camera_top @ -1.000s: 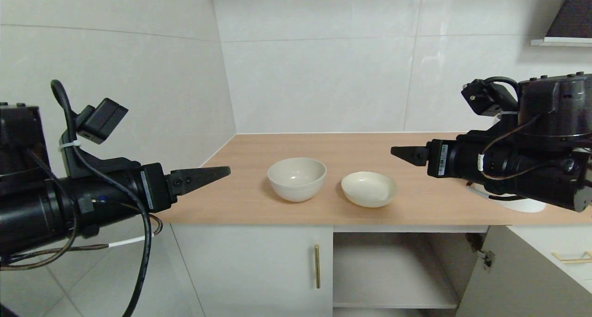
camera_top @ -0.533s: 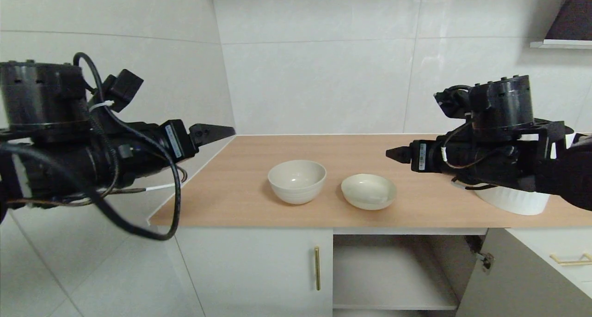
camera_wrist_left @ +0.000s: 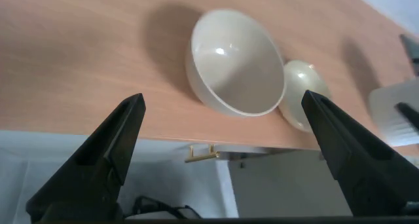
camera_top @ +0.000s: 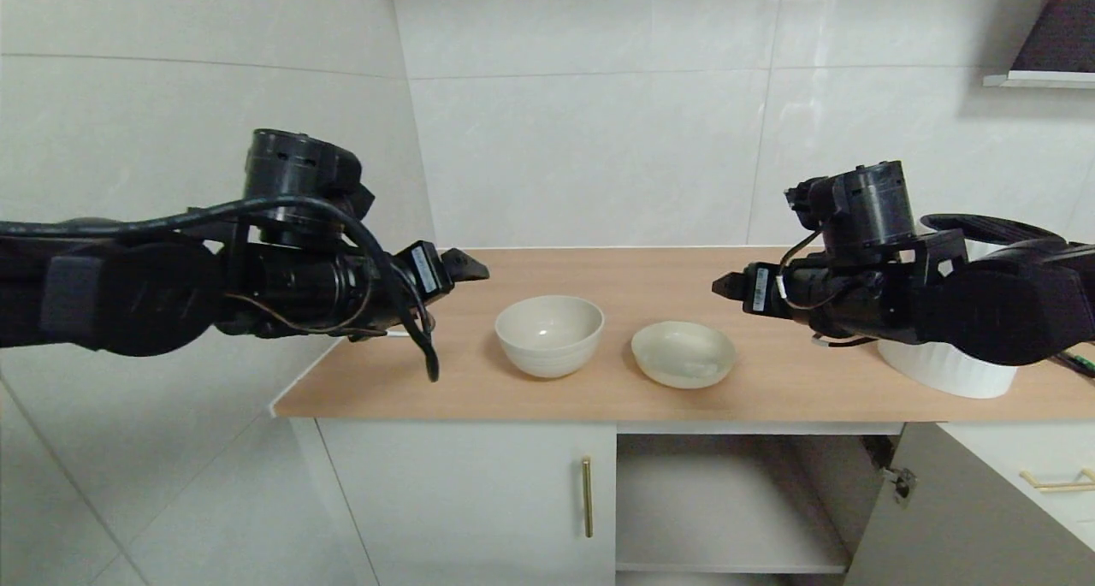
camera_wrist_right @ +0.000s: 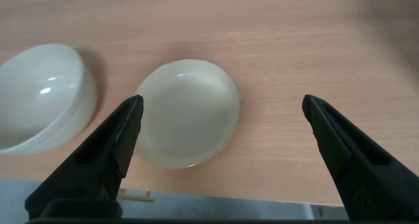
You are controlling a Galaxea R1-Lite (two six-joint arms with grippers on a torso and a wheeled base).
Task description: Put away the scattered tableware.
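Both arms had pushed forward over the last second, the left one most of all, its pincer (camera_top: 466, 269) coming from out by the wall to hang over the left end of the worktop (camera_top: 428, 372), just short of the deep bowl (camera_top: 549, 334). That bowl sat upright near the front edge, with the shallow dish (camera_top: 683, 353) just beside it on the right, the two not quite touching. Neither had been lifted, so as I judged it the tidying had barely begun: both pieces were yet to be grasped and stowed, probably on the open cupboard shelf (camera_top: 719, 560) underneath.

The bowl looked like glazed off-white ceramic, round and steep-walled, with faint ridges low on its outside. The dish was creamier, smooth and low, with a gently flared rim. Under them lay pale wood-grain board, flat and matt.

The right pincer (camera_top: 725, 287) hung beyond the dish, pointing inward. Both pincers stood released, fingers spread wide and holding nothing. A white ribbed container (camera_top: 945, 368) stood further right, and a brass handle (camera_top: 587, 496) marked the closed door below.
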